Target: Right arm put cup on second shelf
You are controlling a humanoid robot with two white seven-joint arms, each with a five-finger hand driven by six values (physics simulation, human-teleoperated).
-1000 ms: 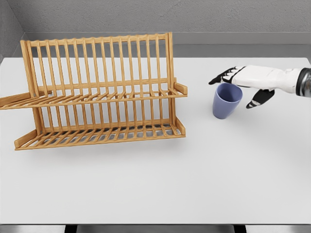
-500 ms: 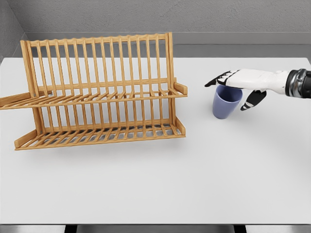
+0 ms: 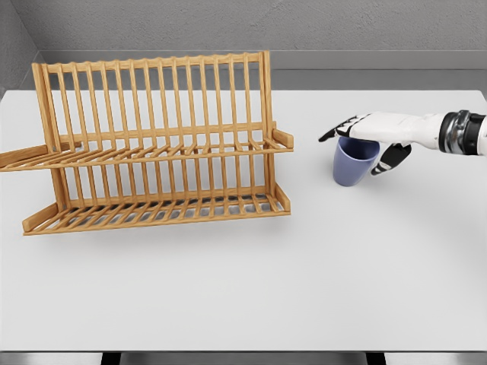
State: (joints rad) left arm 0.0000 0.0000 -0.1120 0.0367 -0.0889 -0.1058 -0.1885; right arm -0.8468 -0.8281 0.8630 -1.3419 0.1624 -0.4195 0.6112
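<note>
A blue-violet cup (image 3: 351, 169) stands on the white table (image 3: 251, 281), right of the wooden dish rack (image 3: 152, 137). My right hand (image 3: 354, 150) comes in from the right edge and lies over the cup's rim. Its black-tipped fingers (image 3: 335, 131) reach past the far left of the rim, and the thumb (image 3: 389, 158) hangs beside the cup's right wall. The hand is spread and does not clasp the cup. The rack has an upper shelf (image 3: 175, 152) and a lower shelf (image 3: 160, 209), both without dishes. The left arm is out of sight.
The rack's right end post (image 3: 266, 99) stands about a hand's width left of the cup. A grey wall (image 3: 304, 30) runs behind the table's back edge.
My right hand has slid left and sunk a little, now covering the cup's rim with the thumb closer to its side. The cup has stayed in place.
</note>
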